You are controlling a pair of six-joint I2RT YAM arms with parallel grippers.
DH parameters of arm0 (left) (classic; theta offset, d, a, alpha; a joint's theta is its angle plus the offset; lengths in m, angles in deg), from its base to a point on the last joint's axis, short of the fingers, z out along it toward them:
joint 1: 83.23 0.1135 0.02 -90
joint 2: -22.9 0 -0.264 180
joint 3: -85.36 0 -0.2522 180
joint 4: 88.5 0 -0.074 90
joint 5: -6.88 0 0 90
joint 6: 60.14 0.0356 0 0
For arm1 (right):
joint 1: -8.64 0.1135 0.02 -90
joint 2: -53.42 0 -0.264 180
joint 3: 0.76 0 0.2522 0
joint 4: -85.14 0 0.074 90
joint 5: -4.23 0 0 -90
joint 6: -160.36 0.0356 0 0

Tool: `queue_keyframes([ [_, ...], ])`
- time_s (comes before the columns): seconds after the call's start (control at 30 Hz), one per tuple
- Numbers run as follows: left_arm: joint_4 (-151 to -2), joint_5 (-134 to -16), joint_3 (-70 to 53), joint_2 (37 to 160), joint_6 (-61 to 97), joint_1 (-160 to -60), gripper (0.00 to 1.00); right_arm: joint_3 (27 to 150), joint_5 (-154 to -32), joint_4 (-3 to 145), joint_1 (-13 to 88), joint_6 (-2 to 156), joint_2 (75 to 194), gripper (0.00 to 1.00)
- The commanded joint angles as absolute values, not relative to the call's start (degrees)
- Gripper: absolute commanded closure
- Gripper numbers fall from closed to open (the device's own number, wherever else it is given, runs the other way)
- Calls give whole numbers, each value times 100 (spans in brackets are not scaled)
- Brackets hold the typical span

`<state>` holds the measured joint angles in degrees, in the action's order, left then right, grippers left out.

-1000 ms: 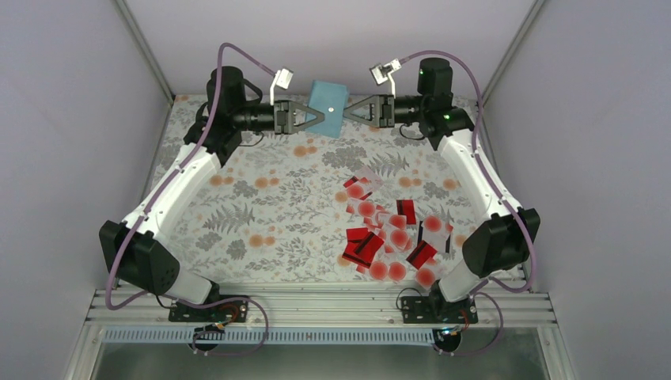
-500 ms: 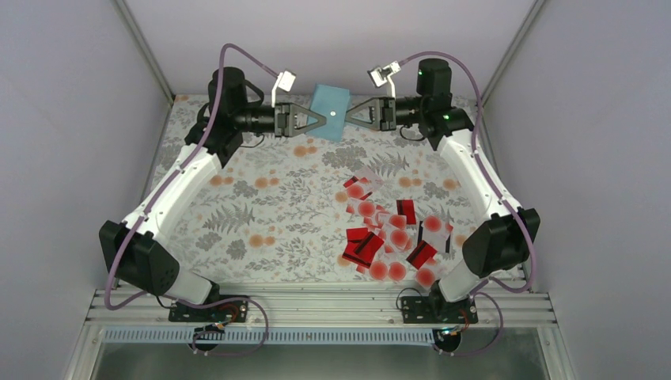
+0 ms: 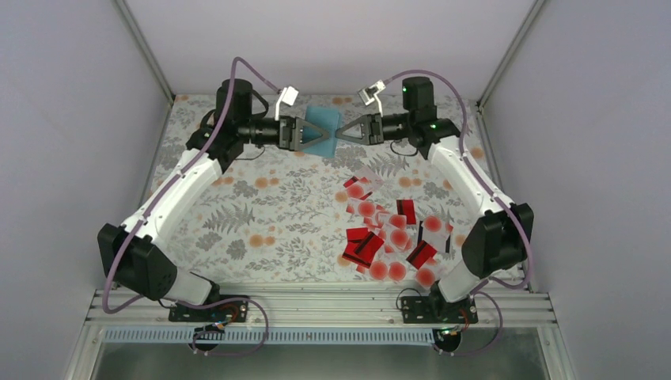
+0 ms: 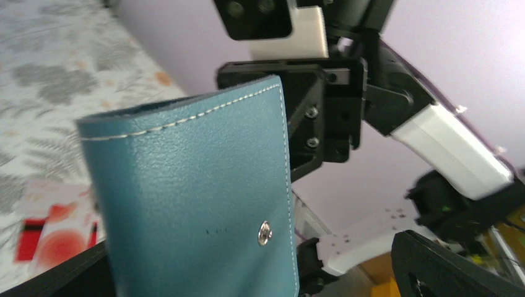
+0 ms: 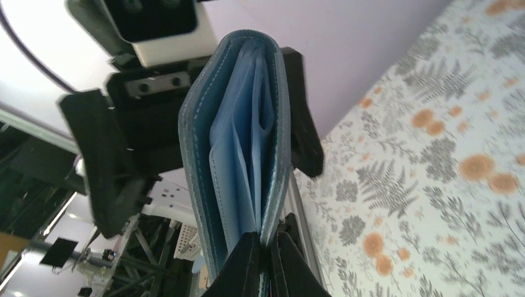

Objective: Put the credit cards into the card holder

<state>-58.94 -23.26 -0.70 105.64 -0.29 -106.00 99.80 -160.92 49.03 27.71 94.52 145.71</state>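
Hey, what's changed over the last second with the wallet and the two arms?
The left pincer opened and let go of the card holder. Only the right pincer now grips its edge. The holder shifted slightly toward the near side. The credit cards stayed in their pile.

At the far edge of the flowered tablecloth [image 3: 261, 214], the teal card holder [image 3: 323, 117] sits between the two arms' tips. The left gripper [image 3: 324, 137] reaches it from the left. The right gripper [image 3: 340, 133] comes from the right, its fingertips drawn together at the holder's right edge. The credit cards [image 3: 388, 237] lie scattered on the cloth near the right arm's base, well apart from the holder.
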Motion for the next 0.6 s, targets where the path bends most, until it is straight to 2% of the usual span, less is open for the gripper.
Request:
queue_keyframes([
  [0.0, -4560, -3546, -130, 10275, 780, -10460, 0, 9634, -15605, 4728, 2798, 9588, 14562, 96],
  [0.23, -3456, -6502, -509, 9887, 1321, -10413, 0, 9315, -14622, 4337, 2951, 9772, 15062, 96],
  [0.37, -3417, -7424, -926, 9585, 1499, -10637, 0, 9406, -13701, 3843, 3199, 10017, 15602, 96],
  [0.57, -3615, -8479, -1425, 9681, 1446, -11652, 0, 9664, -13229, 3728, 3597, 10303, 16138, 96],
])
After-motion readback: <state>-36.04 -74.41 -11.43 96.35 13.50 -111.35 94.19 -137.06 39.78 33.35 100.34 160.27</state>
